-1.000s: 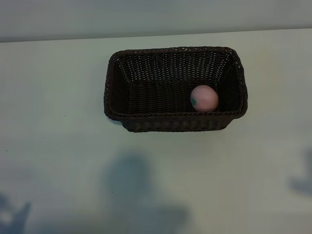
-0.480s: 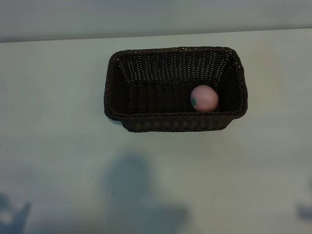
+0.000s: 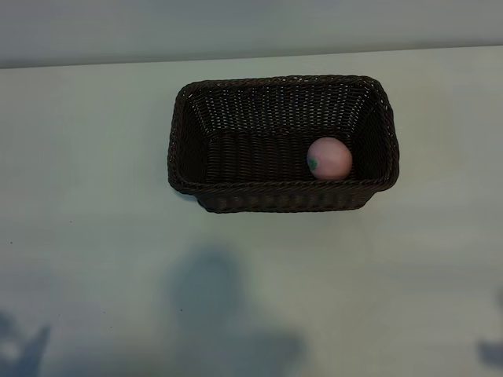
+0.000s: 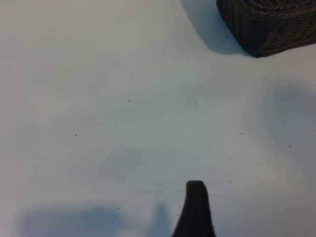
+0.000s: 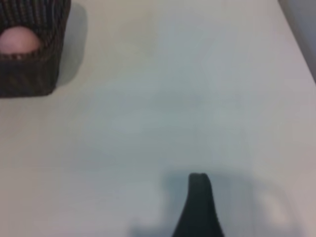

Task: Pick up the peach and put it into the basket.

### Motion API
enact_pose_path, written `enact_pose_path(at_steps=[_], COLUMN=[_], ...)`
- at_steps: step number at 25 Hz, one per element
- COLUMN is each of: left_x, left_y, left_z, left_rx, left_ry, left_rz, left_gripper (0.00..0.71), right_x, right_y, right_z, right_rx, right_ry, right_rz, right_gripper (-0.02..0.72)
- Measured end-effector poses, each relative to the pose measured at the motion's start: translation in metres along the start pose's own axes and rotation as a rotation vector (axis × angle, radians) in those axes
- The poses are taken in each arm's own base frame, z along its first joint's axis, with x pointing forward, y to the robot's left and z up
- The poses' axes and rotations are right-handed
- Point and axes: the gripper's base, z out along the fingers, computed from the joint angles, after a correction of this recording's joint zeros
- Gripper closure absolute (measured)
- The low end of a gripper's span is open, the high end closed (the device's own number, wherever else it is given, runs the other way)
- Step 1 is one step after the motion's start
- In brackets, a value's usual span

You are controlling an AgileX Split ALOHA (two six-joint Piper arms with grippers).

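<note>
I find the peach (image 3: 328, 158) resting inside the basket (image 3: 189, 157), toward its right end near the front wall. On my wrist views, the left gripper (image 4: 195, 207) and right gripper (image 5: 197, 205) hover over bare table (image 3: 94, 236), apparently wide open, holding nothing.

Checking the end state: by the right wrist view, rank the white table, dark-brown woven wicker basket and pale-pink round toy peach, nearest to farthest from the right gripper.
1. White table: bare surface just ahead of the right gripper.
2. Dark-brown woven wicker basket: its right end wall faces the gripper.
3. Pale-pink round toy peach: behind that wall, inside the basket.
</note>
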Motion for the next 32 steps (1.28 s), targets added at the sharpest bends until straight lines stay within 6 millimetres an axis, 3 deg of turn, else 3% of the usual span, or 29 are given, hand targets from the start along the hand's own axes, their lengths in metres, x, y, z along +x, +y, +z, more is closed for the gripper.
enact_pose_path(at_steps=[20, 32], left_x=[0.0, 0.0], left_y=[0.0, 0.0], left_z=[0.0, 0.0], left_rx=[0.0, 0.0], left_ry=[0.0, 0.0], left_rz=[0.003, 0.003], left_gripper=[0.117, 0.117], right_x=[0.0, 0.0], right_y=[0.002, 0.002], right_z=[0.017, 0.017], right_rx=[-0.017, -0.017], right_ry=[-0.057, -0.062], right_rz=[-0.035, -0.035], right_gripper=[0.154, 0.258])
